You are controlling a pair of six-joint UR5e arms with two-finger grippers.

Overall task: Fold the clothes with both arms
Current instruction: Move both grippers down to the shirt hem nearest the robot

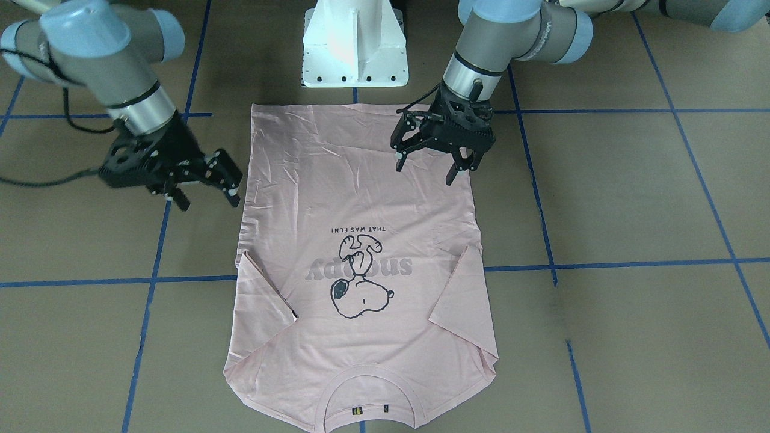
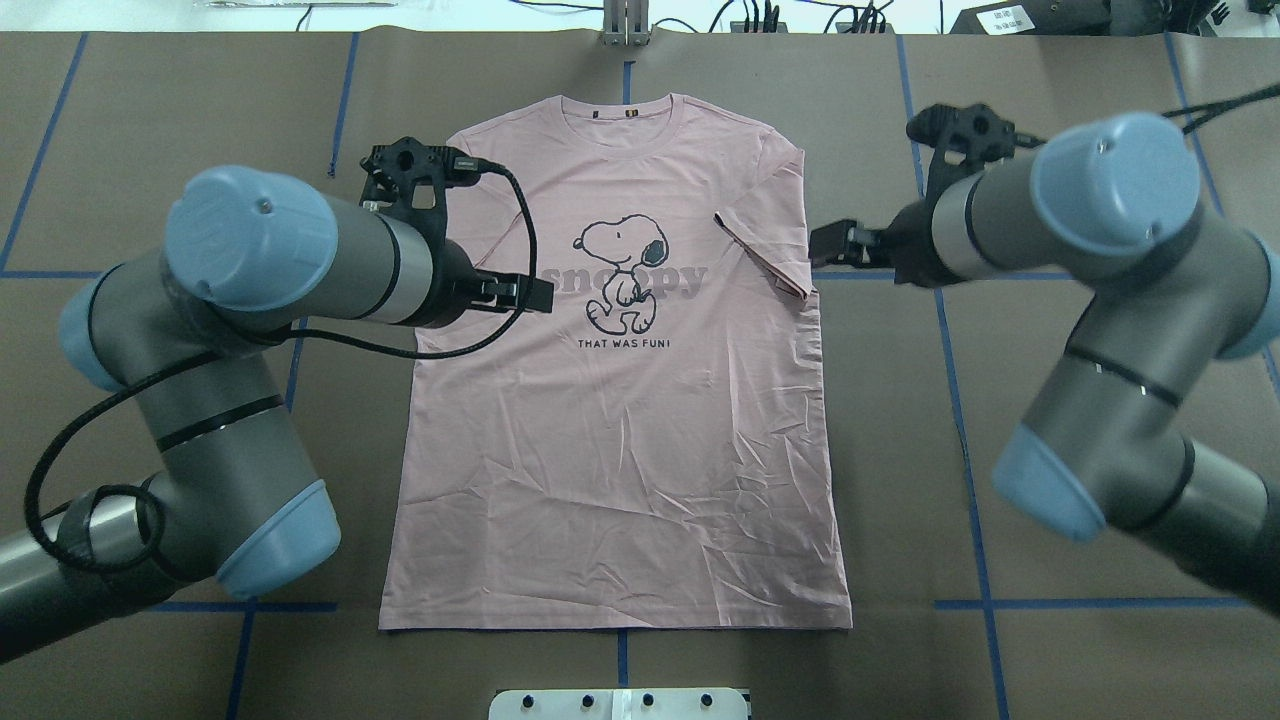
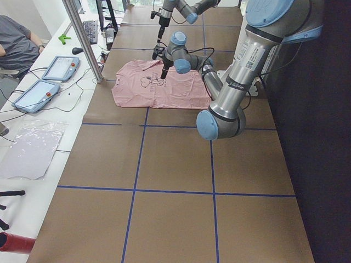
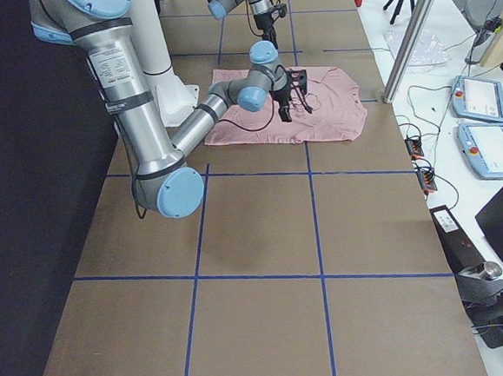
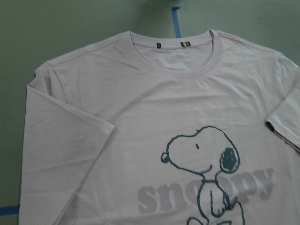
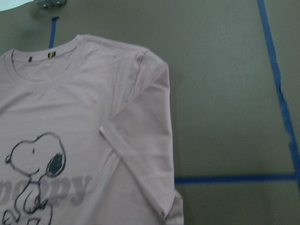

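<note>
One pale pink T-shirt (image 1: 361, 180) lies flat on the bench (image 1: 631, 192), print side up, centred in front of the white pedestal base (image 1: 355, 48). The hem is toward the robot and the collar (image 5: 171, 61) toward the far edge. A black-and-white dog print (image 2: 622, 260) with grey lettering sits on the chest. Both short sleeves are folded in over the front — the right sleeve (image 6: 140, 140) lies diagonally on the body with its cuff toward the print, and the left sleeve (image 1: 460, 300) does the same on the other side. The lower half is lightly creased.

The left end effector (image 1: 425, 174) hangs over the upper half of the shirt on the robot's left side, fingers spread apart with nothing between them. Its gap to the cloth is wide. The right end effector (image 1: 207, 201) sits just off the shirt's right edge over bare bench, fingers also spread and empty.

The bench surface is brown, marked into squares by blue tape lines (image 1: 156, 252). In the left side view an operator (image 3: 16, 44) sits past the far edge of the bench, with two tablets (image 3: 57, 67) nearby on a white side surface.
</note>
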